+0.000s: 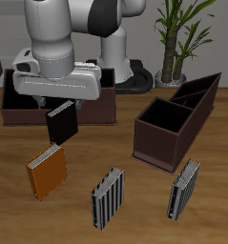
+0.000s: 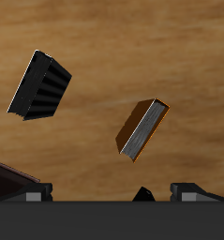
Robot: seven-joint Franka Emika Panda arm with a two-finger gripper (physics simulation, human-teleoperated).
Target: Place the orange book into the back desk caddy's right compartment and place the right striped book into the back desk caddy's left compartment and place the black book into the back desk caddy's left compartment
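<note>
The wooden table is supporting the orange book. The gripper is empty, with the black book sitting just before the back caddy.

An office-like simulated room: wooden table, desk caddies, books, potted plant.
</note>
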